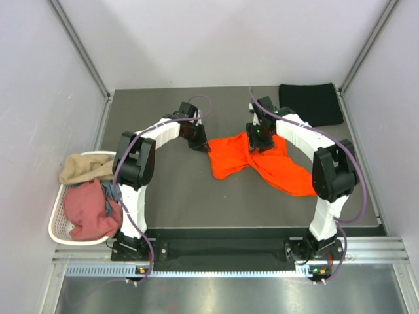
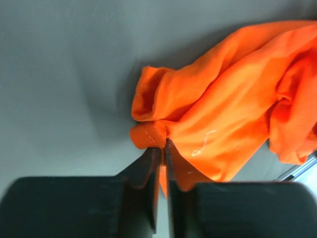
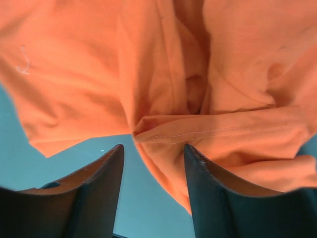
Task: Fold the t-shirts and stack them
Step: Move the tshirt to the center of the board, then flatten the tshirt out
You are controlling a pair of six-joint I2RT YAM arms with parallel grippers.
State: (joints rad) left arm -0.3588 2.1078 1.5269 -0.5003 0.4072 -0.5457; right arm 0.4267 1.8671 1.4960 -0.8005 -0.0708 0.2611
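left tool (image 2: 162,148) — pinched shut on orange t-shirt (image 1: 230,160), 9 o'clock edge (likely to pull it flat) | right tool (image 3: 153,148) — jaws apart, over hem folded across the shirt's middle

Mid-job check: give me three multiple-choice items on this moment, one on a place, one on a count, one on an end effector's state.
1. Where does the black t-shirt lie?
A. at the near left edge
B. between the arm bases
C. at the far right corner of the table

2. How many t-shirts lie on the table outside the white basket?
A. one
B. two
C. four

3. How is the left end effector?
A. pinched on the hem of the orange t-shirt
B. wide open over bare table
C. shut on the basket rim

Key:
1 C: the top view shows it flat by the far right wall.
2 B: only the orange and black ones lie there.
3 A: the left wrist view shows the fingers closed on the stitched edge.
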